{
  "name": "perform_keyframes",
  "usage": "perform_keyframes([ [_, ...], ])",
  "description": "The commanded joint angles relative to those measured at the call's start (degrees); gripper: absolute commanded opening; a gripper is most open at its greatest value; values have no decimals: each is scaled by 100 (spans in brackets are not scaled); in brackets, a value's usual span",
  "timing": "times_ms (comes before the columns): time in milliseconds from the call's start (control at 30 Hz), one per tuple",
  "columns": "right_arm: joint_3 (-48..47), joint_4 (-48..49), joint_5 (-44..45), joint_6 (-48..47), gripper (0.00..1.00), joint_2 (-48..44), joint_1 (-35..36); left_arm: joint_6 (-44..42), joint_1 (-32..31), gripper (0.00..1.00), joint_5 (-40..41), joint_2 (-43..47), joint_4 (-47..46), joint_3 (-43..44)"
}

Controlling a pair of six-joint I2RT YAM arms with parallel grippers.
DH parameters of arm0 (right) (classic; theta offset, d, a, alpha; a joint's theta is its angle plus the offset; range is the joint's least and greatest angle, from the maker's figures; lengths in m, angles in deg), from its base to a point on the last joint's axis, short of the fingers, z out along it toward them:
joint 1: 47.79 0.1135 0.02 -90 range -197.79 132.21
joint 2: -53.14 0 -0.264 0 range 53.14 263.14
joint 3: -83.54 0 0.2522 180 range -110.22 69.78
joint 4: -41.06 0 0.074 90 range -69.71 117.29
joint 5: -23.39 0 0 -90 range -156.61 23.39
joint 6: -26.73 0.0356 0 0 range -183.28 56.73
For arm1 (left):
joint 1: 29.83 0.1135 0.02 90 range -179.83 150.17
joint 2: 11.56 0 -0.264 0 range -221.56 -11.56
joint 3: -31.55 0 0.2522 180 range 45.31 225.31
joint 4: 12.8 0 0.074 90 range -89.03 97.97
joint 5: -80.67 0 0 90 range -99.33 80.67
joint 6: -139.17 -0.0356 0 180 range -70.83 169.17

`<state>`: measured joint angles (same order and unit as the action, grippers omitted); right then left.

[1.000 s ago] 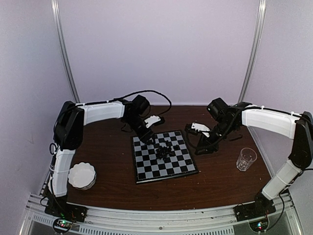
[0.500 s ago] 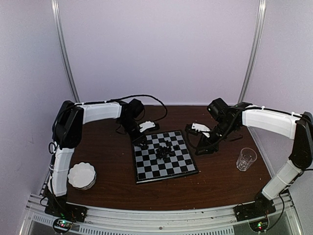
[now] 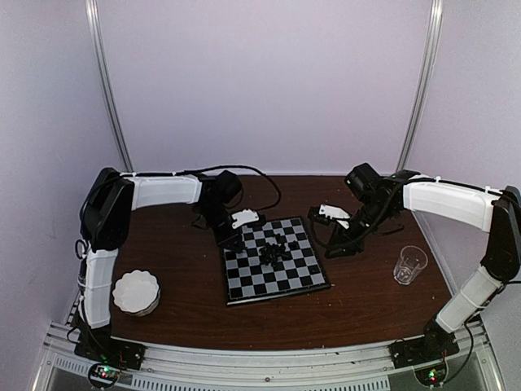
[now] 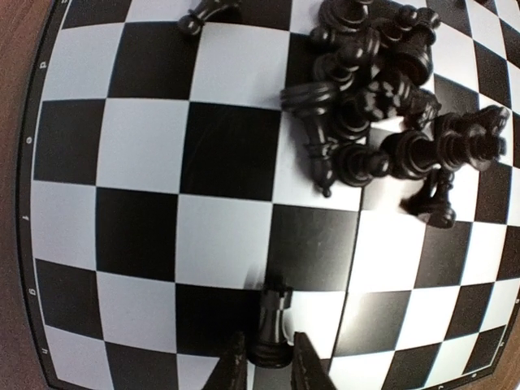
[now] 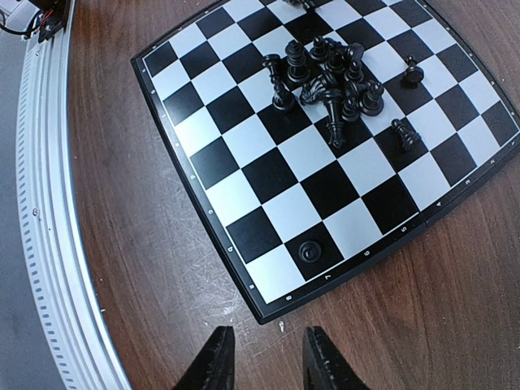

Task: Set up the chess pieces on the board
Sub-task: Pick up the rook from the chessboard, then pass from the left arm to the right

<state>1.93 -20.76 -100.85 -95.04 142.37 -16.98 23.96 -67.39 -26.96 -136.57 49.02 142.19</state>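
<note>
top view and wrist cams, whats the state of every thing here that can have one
left gripper: shut on the rook
rook: tipped over near the board's edge, between the fingers
chess pieces: mostly toppled in a heap mid-board, a few standing apart
board: flat on the table
right gripper: open, empty, off the board
glass: upright, looks empty
dish: right way up, looks empty

Black chess pieces [image 4: 366, 89] top the black-and-white checkered board [image 4: 146, 146].
</note>
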Motion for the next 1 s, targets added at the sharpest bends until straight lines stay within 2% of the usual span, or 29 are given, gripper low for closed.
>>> perform_keyframes([
  [0,75,79,11,-49,31,-152,-31,-69,-130,15,269,154,-225,-218],
  [233,18,23,-7,-26,31,-206,-31,277,-212,9,378,293,-505,-377],
  [433,-444,-215,-330,178,30,-336,-39,875,-147,8,-407,1130,-906,-665],
  [567,-1012,-426,-680,408,30,-152,-38,1501,-146,9,-1428,1695,-1735,-1043],
  [733,-1975,-453,-963,992,35,337,-2,2744,-152,9,-2492,2219,-3311,-1680],
  [833,-2406,-342,-1080,1328,43,604,87,3224,-155,9,-2738,2440,-3943,-1951],
  [967,-2886,-396,-1409,1638,47,997,283,3252,-189,9,-2775,2692,-4084,-2165],
])
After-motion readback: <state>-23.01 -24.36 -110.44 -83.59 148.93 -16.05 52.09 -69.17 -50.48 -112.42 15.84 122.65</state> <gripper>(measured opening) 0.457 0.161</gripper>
